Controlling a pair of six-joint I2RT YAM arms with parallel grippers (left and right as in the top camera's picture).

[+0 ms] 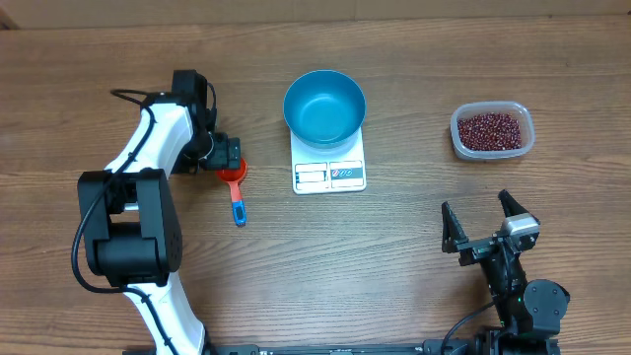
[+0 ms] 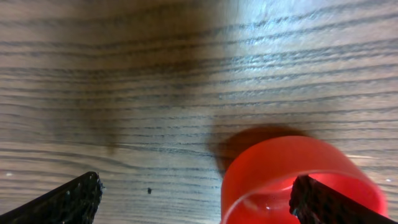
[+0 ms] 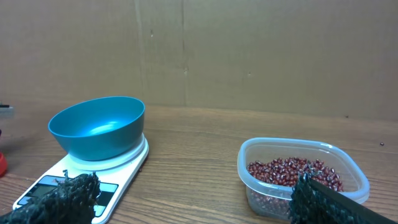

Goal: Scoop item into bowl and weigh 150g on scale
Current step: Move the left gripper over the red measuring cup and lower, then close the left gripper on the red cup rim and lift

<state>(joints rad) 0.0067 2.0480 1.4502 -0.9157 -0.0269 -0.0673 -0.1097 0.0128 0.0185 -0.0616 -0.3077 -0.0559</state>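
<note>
The beans (image 1: pixel 490 129) are a loose heap of tiny maroon bits, some a shade lighter, lying in a clear rounded tub (image 1: pixel 526 144). That tub is straight ahead of the right jaws and well apart from them. The blue bowl (image 1: pixel 324 106) sits on the white scale (image 1: pixel 329 174), off ahead and to the left of the right jaws. The scale's display end pokes out on the side nearer the arms.

Right jaws are spread wide with nothing in them, hanging over bare tabletop (image 1: pixel 394 266).

Left jaws are wide apart too, right over a red scoop (image 1: pixel 233 174) with a blue handle (image 1: pixel 238 207) that trails out from under them.

The overhead shot gives the full layout and that handle. The left wrist cam only gets the red scoop cup (image 2: pixel 280 171) close up, sitting toward one finger (image 2: pixel 329 202) rather than centred in the gap. Can't tell if they touch.

The right wrist cam shows the bowl's (image 3: pixel 99 127) sloped side and how low the beans (image 3: pixel 289 174) sit inside the tub (image 3: pixel 249 186).
</note>
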